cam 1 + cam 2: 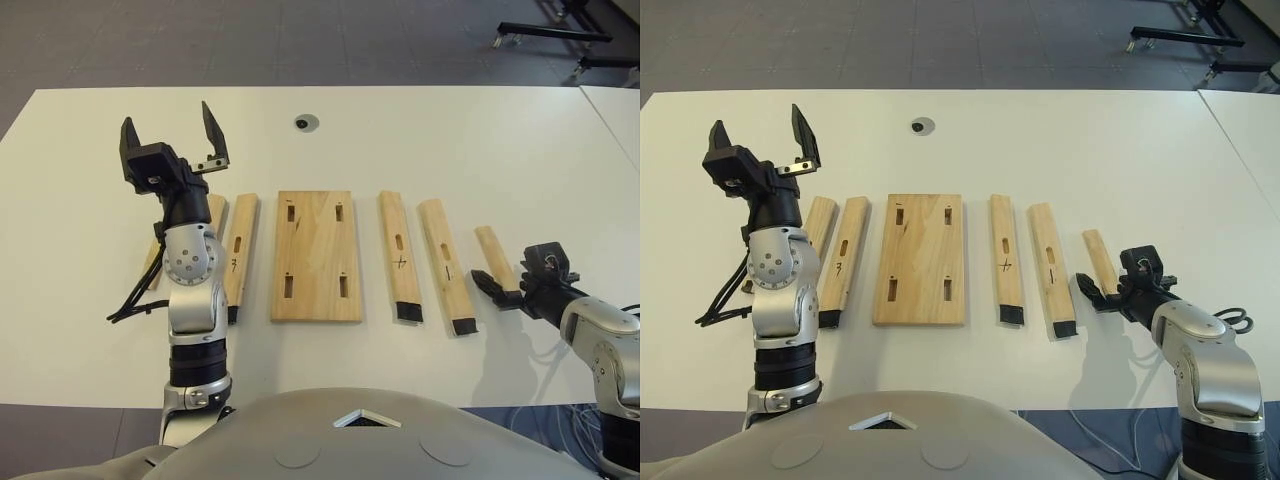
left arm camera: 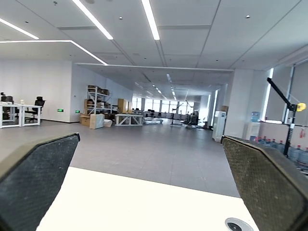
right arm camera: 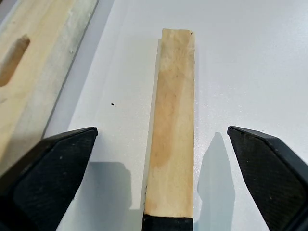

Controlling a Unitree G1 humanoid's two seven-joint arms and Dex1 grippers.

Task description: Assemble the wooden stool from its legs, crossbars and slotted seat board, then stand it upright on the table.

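1. The slotted seat board lies flat in the middle of the white tabletop, with four slots cut through it, two near its far end and two near its near end.
2. To its right lie two legs side by side, the inner leg and the outer leg. Each has one slot, a pen mark and a black near end.
3. To the board's left lies a third leg, also slotted and black at the near end. Just beyond it is another wooden piece, partly hidden behind the left arm.
4. A short crossbar lies flat at the far right of the row, beside the outer leg, and its near end is dark.
5. The right hand sits low over the crossbar's near end, released. One finger stands on each side of the wood, with bare tabletop showing in both gaps.
6. The left hand is raised above the left end of the row, its fingers spread wide, pointing up and away, and grasping nothing.
7. A round cable grommet is set in the tabletop beyond the board.
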